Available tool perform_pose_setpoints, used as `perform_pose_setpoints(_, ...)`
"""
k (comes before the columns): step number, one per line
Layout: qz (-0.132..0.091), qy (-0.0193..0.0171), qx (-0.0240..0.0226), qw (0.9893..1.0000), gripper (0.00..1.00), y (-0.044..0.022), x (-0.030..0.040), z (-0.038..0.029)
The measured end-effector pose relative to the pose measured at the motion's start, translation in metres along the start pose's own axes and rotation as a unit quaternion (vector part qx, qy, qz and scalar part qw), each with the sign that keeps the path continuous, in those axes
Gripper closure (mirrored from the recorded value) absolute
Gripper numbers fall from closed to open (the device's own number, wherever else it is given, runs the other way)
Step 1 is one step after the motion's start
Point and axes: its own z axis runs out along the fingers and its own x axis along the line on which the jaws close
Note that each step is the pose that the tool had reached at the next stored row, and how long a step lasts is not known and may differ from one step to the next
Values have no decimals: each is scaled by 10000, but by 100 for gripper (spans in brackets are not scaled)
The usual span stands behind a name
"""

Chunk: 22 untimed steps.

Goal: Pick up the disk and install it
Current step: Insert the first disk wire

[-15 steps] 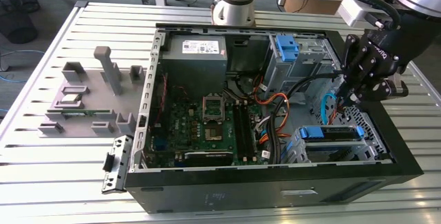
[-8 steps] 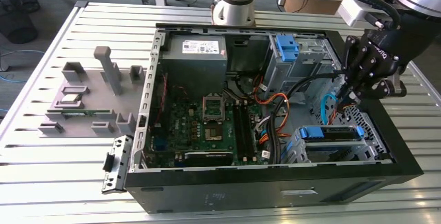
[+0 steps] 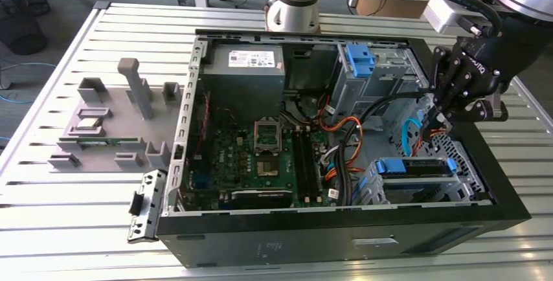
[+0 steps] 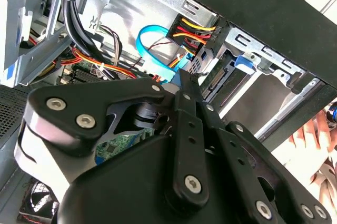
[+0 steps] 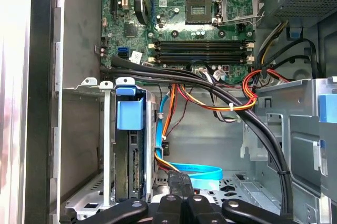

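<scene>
gripper (image 5: 180, 195): jaws pressed together, nothing of the disk between them | disk (image 5: 130, 161): upright in the drive cage (image 5: 84, 84), just beside the tips | progress: pickup and seating look done; whether it is cabled cannot be told

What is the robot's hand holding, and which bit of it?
It cannot be told. The gripper is by the blue cable. The disk is not held: it rests in its metal cage.
</scene>
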Motion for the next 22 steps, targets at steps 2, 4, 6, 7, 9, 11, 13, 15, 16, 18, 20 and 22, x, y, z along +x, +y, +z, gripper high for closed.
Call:
perform_pose_setpoints(2, 0, 0, 0, 10000, 89, 0, 0, 0)
perform_pose_setpoints(4, 0, 0, 0, 10000, 89, 0, 0, 0)
perform_pose_setpoints(6, 0, 0, 0, 10000, 89, 0, -1, 0)
perform_pose_setpoints(7, 0, 0, 0, 10000, 89, 0, -1, 0)
perform_pose_setpoints(9, 0, 1, 0, 10000, 82, 0, -1, 0)
perform_pose_setpoints(11, 1, 8, 0, 10000, 82, 0, -2, 10)
perform_pose_setpoints(13, 3, 33, -4, 10000, 82, -2, -2, 22)
perform_pose_setpoints(15, 4, 47, -5, 10000, 82, -2, -2, 23)
perform_pose_setpoints(16, 4, 48, -6, 10000, 82, -2, -2, 23)
perform_pose_setpoints(18, 3, 49, -6, 10000, 82, -2, -2, 23)
perform_pose_setpoints(20, 3, 49, -6, 10000, 81, -2, -2, 23)
perform_pose_setpoints(22, 4, 49, -5, 10000, 81, -2, -2, 24)
